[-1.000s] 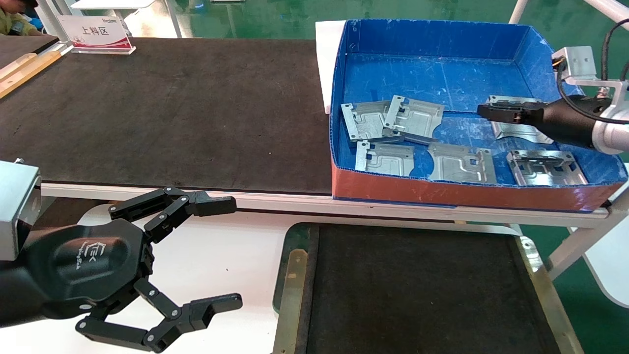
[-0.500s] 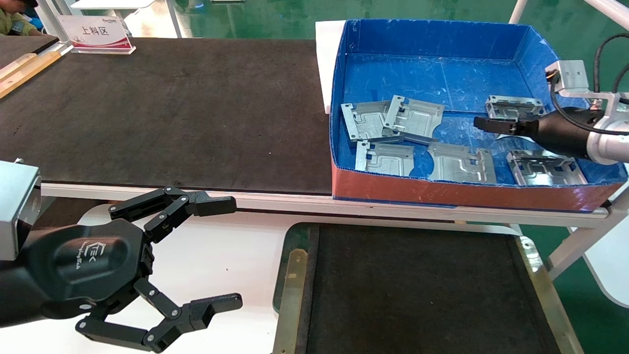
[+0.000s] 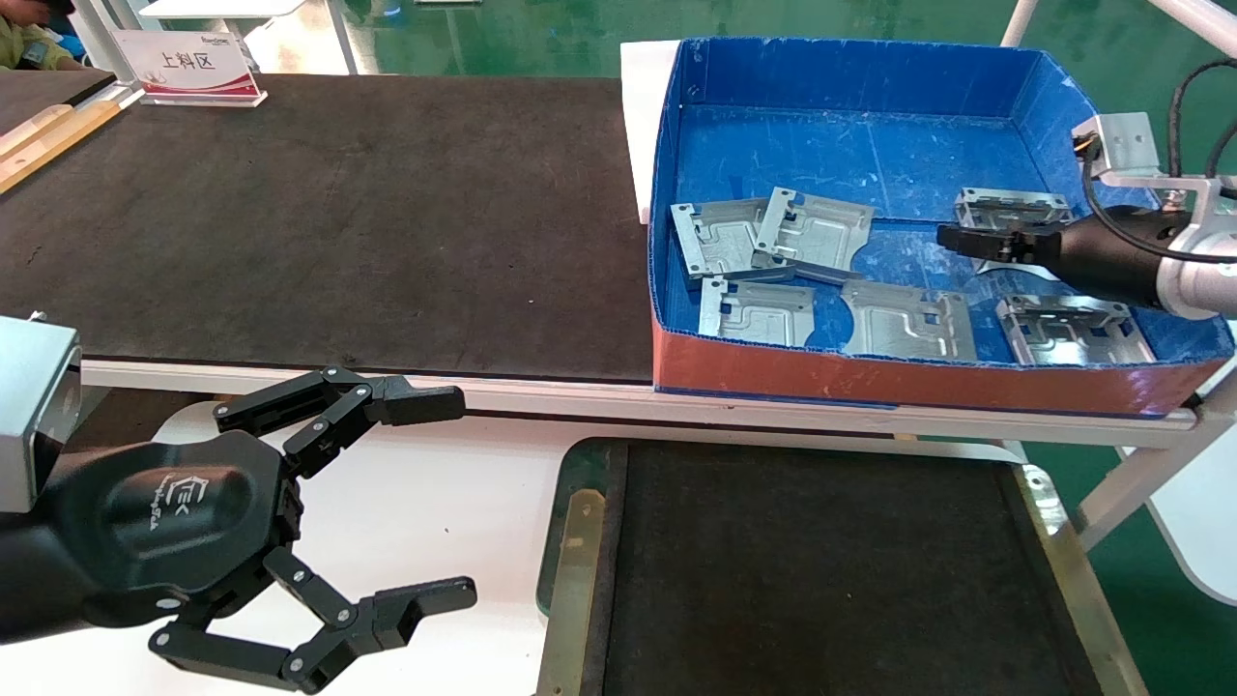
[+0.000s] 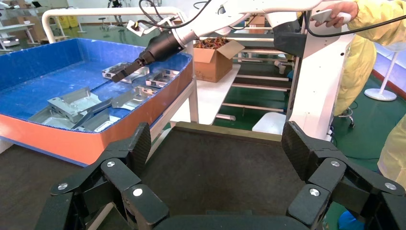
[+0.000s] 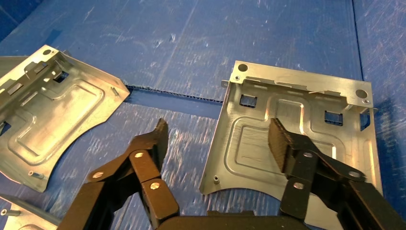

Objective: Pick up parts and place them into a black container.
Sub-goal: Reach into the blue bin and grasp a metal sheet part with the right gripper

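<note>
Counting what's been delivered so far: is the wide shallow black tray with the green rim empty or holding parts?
Empty: the wide shallow black tray shows only bare matte floor, no plates.

Six silver-grey stamped parts (image 3: 904, 320) lie flat in the blue box (image 3: 850, 77), two of them overlapping at its left side. The black container (image 3: 570, 561), a shallow green-rimmed tray with a brass strip, sits empty below the box.
</note>
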Robot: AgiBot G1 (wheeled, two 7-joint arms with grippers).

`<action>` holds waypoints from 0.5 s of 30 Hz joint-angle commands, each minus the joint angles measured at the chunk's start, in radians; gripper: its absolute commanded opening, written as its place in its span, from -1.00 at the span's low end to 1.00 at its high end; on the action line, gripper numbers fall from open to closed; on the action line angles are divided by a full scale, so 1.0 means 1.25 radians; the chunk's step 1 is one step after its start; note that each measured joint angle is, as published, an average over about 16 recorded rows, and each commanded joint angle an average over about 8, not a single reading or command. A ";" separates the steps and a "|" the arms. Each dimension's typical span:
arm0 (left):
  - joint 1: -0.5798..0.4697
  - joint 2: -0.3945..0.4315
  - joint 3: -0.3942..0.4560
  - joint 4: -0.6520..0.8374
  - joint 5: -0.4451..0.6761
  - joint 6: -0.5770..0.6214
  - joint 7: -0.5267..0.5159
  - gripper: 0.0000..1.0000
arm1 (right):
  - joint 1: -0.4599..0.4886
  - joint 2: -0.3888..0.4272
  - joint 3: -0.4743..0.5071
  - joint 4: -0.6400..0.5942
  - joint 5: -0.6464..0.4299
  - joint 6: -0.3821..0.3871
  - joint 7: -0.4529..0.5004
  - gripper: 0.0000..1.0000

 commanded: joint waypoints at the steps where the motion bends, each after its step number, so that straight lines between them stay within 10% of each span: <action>1: 0.000 0.000 0.000 0.000 0.000 0.000 0.000 1.00 | 0.000 0.001 -0.001 0.002 -0.002 -0.002 0.001 -1.00; 15: 0.000 0.000 0.000 0.000 0.000 0.000 0.000 1.00 | -0.003 0.006 -0.007 0.012 -0.010 -0.007 0.010 -1.00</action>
